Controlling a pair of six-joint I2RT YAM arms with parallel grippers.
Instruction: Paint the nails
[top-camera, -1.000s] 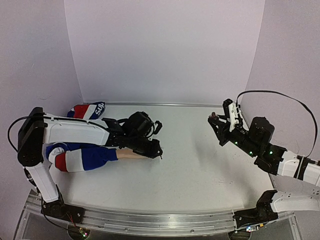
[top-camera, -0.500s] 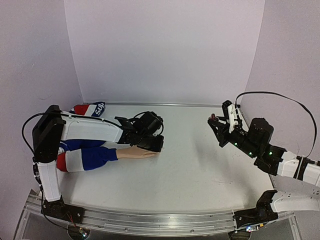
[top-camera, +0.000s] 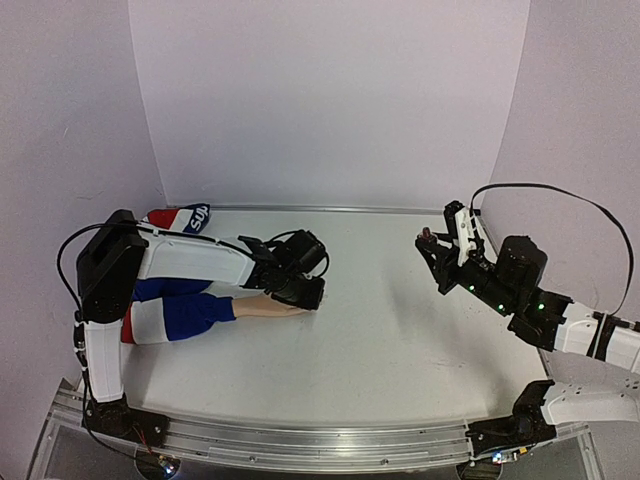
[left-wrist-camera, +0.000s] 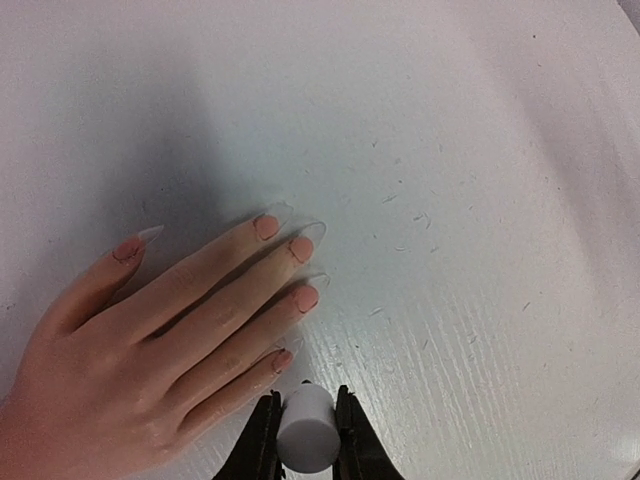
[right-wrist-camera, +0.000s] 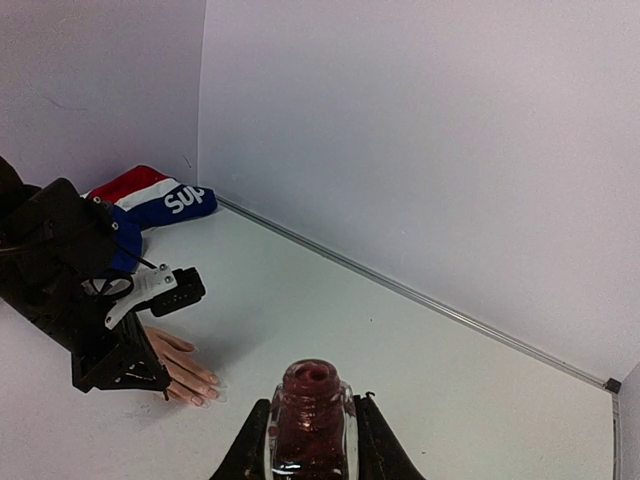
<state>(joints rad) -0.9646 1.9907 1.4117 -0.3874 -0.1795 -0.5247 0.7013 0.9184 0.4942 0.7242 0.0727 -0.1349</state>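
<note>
Top external: left tool (top-camera: 308, 297) over mannequin hand (top-camera: 257, 307)

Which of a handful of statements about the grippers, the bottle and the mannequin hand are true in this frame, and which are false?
1. The left gripper is shut on a white cap. True.
2. The polish bottle held by the right gripper has its cap on. False: its neck is open, and dark red polish shows inside.
3. The mannequin hand lies palm down on the table. True.
4. The right gripper hangs directly over the mannequin hand. False: it is at the right side of the table, well apart from the hand, which lies at the left.
</note>
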